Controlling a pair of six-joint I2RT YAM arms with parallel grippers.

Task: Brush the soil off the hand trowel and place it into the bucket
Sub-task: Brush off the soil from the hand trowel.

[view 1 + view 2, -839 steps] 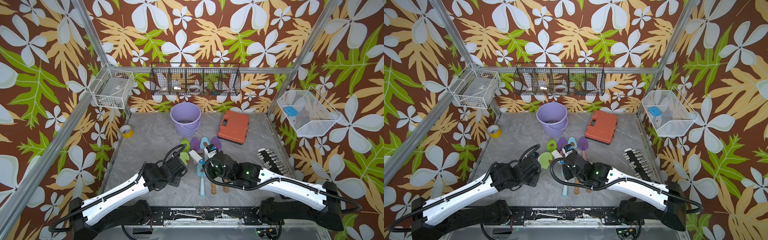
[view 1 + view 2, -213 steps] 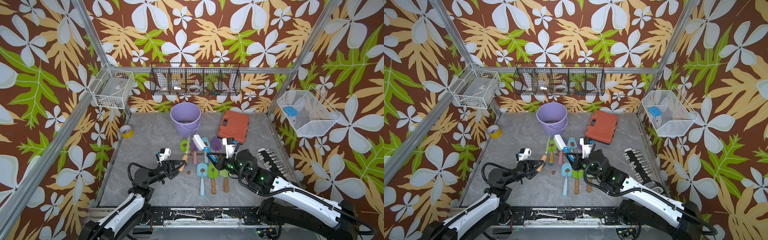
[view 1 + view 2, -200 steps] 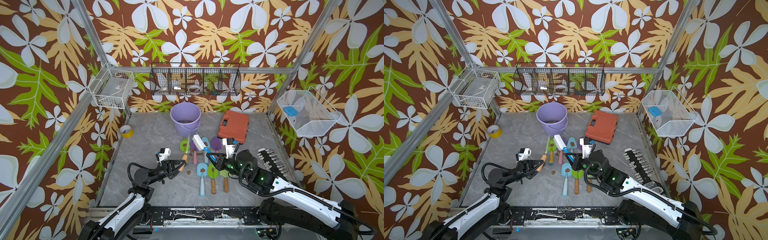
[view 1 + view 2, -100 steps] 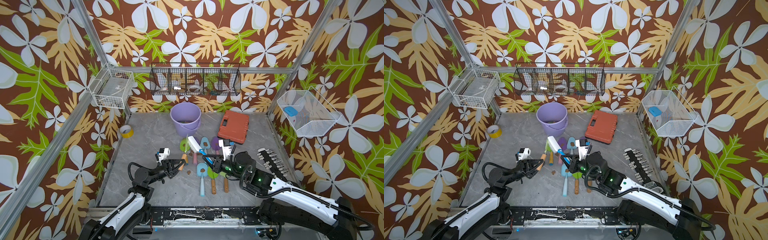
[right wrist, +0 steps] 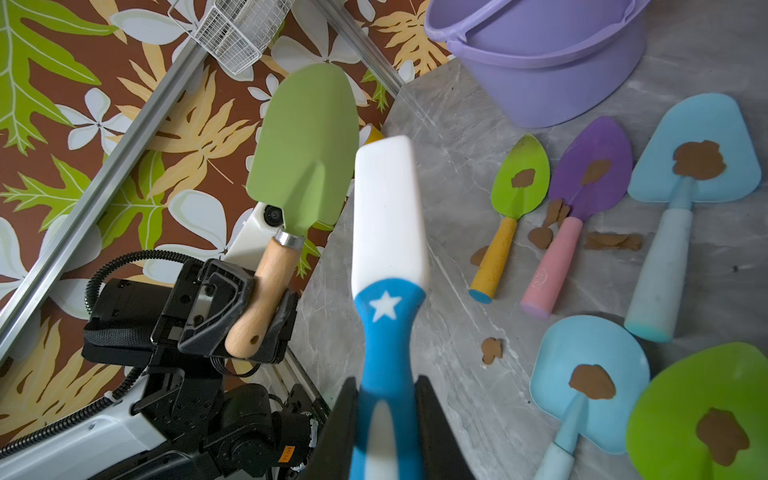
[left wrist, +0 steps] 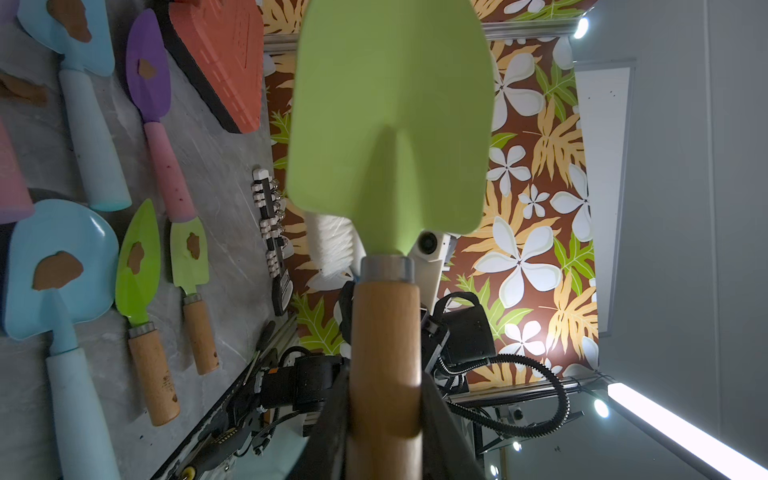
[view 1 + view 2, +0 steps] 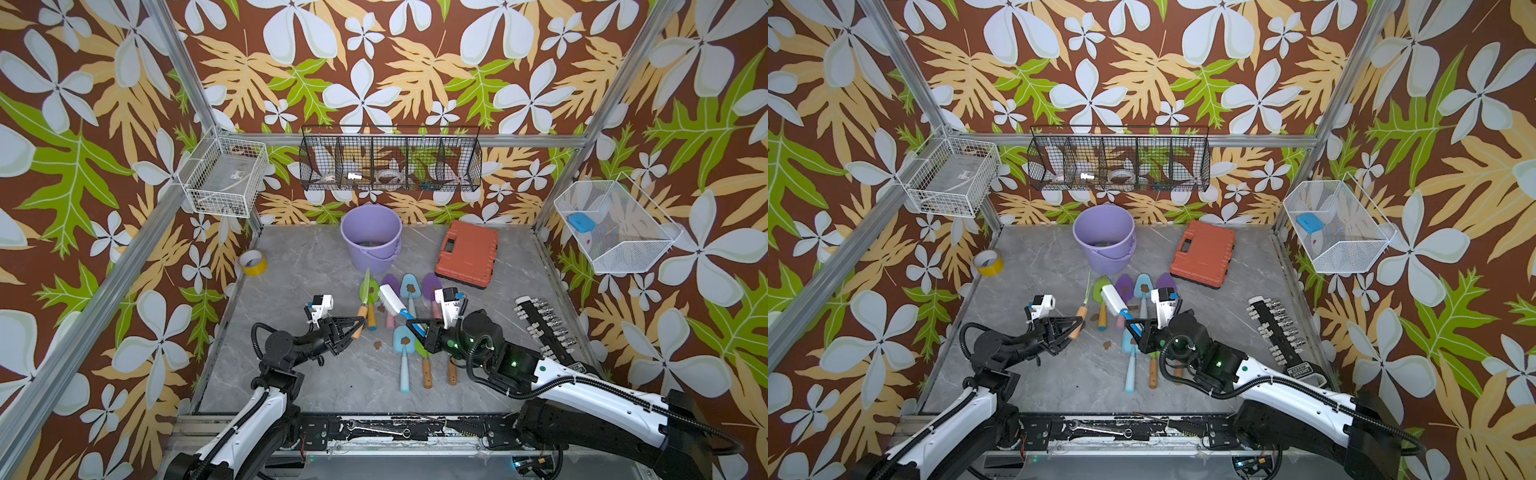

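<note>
My left gripper [image 7: 353,322] [image 6: 384,415] is shut on the wooden handle of a green hand trowel [image 7: 366,286] [image 6: 390,120], held above the table with its blade towards the bucket [image 7: 371,241] [image 5: 540,54]. Both blade faces that show, in the wrist views, carry no soil. My right gripper [image 7: 415,326] [image 5: 386,399] is shut on the blue handle of a white brush [image 7: 390,297] [image 5: 388,216]. The brush head sits right beside the blade, and whether they touch I cannot tell. A loose soil blob [image 7: 378,344] [image 5: 491,350] lies on the table below.
Several other trowels [image 7: 405,347] with brown blobs lie between the arms and the bucket. An orange case [image 7: 467,259] is at the back right, a yellow tape roll [image 7: 252,262] at the left, a socket rail [image 7: 544,328] at the right. Wire baskets hang on the walls.
My right gripper has kept the brush in about the same place. The left gripper and its trowel have moved higher.
</note>
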